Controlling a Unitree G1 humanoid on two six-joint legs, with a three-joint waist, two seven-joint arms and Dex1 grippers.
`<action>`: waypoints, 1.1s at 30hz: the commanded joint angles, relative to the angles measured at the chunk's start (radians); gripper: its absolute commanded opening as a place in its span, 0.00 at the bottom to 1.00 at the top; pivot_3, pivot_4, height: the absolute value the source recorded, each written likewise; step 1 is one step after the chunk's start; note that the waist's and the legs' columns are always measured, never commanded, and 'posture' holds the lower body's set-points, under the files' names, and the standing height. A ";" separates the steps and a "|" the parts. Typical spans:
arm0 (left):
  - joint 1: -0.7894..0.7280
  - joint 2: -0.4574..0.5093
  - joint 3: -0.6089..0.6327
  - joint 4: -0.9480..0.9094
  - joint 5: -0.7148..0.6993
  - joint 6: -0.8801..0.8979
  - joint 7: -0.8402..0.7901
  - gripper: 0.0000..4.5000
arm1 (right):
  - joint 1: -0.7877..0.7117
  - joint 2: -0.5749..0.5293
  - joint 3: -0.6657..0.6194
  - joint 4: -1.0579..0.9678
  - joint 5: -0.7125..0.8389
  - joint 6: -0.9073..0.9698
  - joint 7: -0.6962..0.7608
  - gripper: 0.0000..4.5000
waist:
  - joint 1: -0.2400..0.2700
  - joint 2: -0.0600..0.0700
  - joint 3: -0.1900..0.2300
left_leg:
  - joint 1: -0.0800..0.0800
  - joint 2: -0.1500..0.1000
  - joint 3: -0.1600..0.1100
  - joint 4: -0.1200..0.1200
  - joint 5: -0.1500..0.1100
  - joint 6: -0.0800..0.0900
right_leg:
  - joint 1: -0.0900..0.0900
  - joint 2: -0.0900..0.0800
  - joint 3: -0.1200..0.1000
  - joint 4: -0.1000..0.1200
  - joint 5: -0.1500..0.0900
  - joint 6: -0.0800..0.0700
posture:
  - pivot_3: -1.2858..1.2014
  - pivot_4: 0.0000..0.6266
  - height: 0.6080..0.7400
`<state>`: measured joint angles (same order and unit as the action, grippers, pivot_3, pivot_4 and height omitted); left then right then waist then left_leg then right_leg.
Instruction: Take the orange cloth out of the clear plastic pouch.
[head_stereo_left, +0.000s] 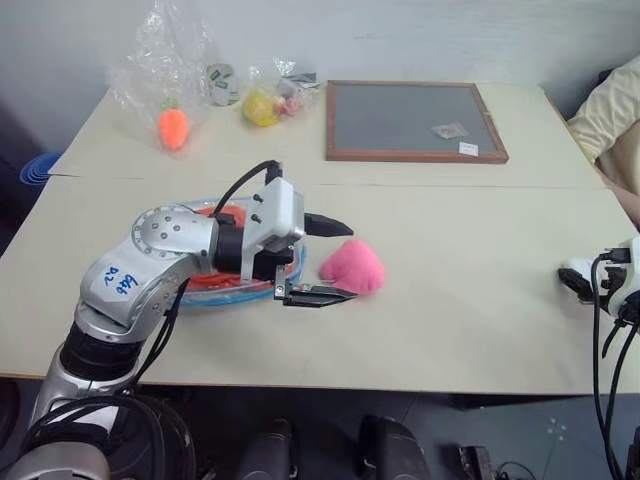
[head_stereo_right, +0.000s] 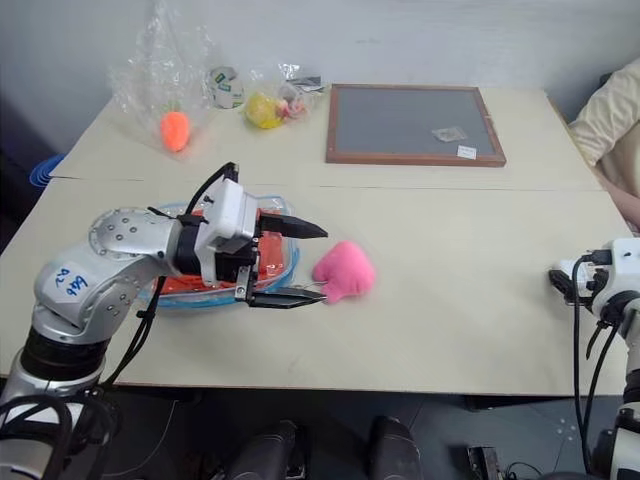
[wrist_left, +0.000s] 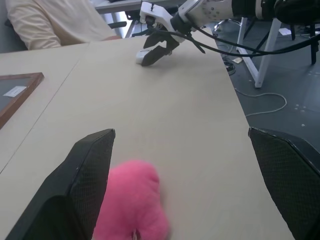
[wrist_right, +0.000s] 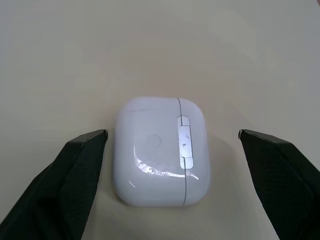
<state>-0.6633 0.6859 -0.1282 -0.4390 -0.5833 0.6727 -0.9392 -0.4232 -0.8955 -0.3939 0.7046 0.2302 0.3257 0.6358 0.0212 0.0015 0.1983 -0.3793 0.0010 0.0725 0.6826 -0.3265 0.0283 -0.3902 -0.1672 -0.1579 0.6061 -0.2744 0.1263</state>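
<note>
On the counter's left side the clear plastic pouch (head_stereo_left: 205, 290) lies flat with the orange cloth (head_stereo_right: 180, 283) inside it, partly hidden by the left arm. The left gripper (head_stereo_left: 328, 258) hangs released, its fingers (wrist_left: 82, 185) wide, higher than the pink plush (head_stereo_left: 354, 266) on the table. The left wrist view also shows a person in a cream top (wrist_left: 55, 22) beyond the counter (head_stereo_left: 450, 250). The right wrist view adds a white earbud case (wrist_right: 160, 150) lying between the spread fingers of the right gripper (wrist_right: 172, 137).
</note>
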 joint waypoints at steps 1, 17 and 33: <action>0.027 0.024 0.055 -0.054 0.000 -0.002 0.023 1.00 | -0.057 -0.066 -0.001 -0.152 0.063 -0.007 0.142 0.99 | -0.002 0.001 0.000 | 0.000 0.000 0.000 0.000 0.000 0.000 | 0.000 0.000 0.000 0.000 0.000 0.000 | 0.52 0.24 1.00; 0.779 0.465 0.546 -0.055 0.451 -0.235 0.024 1.00 | -0.296 0.042 0.370 -0.978 0.491 0.352 0.609 0.99 | -0.001 0.001 0.002 | -0.007 0.002 -0.001 0.001 -0.005 0.000 | -0.007 0.001 0.000 -0.003 -0.001 -0.001 | 0.52 0.24 1.00; 0.749 0.431 0.356 0.101 0.646 -0.362 0.089 0.80 | -0.334 0.079 0.394 -0.923 0.469 0.312 0.668 1.00 | -0.009 0.001 0.002 | -0.008 0.003 0.000 0.000 -0.005 0.000 | -0.009 0.002 0.000 -0.001 -0.001 -0.001 | 0.52 0.24 1.00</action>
<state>0.0790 1.1035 0.2162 -0.3393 0.0448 0.2981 -0.8498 -0.7338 -0.8134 0.0330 -0.2051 0.6887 0.6551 1.2959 0.0125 0.0025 0.2000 -0.3871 0.0037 0.0731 0.6828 -0.3313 0.0286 -0.3991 -0.1649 -0.1581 0.6048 -0.2749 0.1254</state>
